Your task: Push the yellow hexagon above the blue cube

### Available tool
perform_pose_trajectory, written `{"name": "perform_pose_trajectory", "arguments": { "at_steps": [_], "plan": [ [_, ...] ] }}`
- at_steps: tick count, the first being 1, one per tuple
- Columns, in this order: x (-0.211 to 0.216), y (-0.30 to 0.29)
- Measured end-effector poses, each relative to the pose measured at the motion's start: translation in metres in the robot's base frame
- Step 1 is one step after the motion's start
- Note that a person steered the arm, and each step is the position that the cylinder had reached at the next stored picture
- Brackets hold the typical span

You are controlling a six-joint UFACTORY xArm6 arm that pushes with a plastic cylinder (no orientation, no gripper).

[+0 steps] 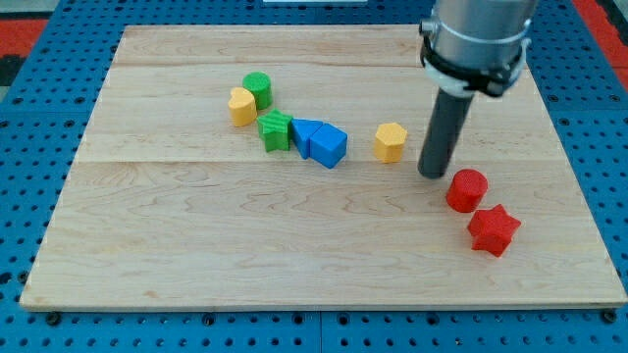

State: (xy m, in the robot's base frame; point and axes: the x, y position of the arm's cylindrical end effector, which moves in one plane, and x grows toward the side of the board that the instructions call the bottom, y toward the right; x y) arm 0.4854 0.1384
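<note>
Nearest the view's bottom: red star block (493,230), flat on the wooden surface (245,255) toward the view's right. Just above it and slightly left, touching or nearly so: red cylinder (466,189).

Up and left of the red cylinder, close beside it but apart: my tip (433,173), end of a straight dark rod hanging from the grey arm at the view's top right. No jaws on this rig, only the rod, so nothing open, closed or gripped.

Just left of my tip, a narrow gap between: yellow hexagon (390,141), upright, alone on bare wood near the middle of the surface.

Farther left, separated from the yellow hexagon by a clear strip of wood: blue cube (329,146), roughly level with the hexagon rather than below it. Pressed against the cube's left side: second blue block (305,131), shape hard to make out. Touching that one on its left: green star block (276,129).

Up and left of the green star: yellow block (241,106), shape unclear, with green cylinder (258,88) touching it at upper right.

Around the surface: blue pegboard (29,147).
</note>
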Motion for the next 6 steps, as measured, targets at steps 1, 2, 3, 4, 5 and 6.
{"name": "perform_pose_trajectory", "arguments": {
  "at_steps": [1,2,3,4,5,6],
  "plan": [
    [0.020,0.030],
    [0.015,0.030],
    [0.015,0.030],
    [0.008,0.018],
    [-0.016,-0.029],
    [-0.041,-0.022]
  ]
}}
